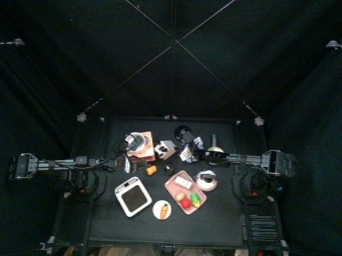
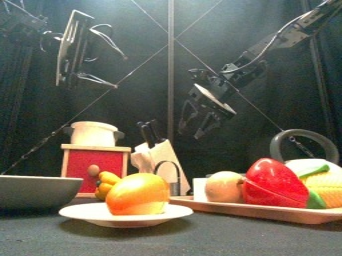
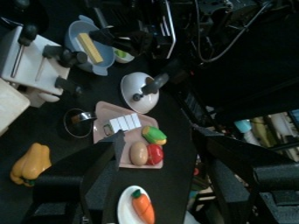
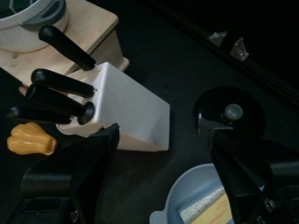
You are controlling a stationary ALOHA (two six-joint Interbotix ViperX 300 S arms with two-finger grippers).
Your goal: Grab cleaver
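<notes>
Our right gripper (image 4: 163, 188) hangs open beside the knife block (image 4: 122, 109), holding nothing; our left gripper (image 2: 78, 50) is open too. The black handles (image 4: 52, 92) crowd together, so we risk closing on the wrong knife or toppling the block.

Cleaver (image 4: 68, 48) not told apart from other knives: only black handles showing, blades sunk in the slots. Seated in a white knife block (image 4: 128, 109), tilted, beside a wooden box.
</notes>
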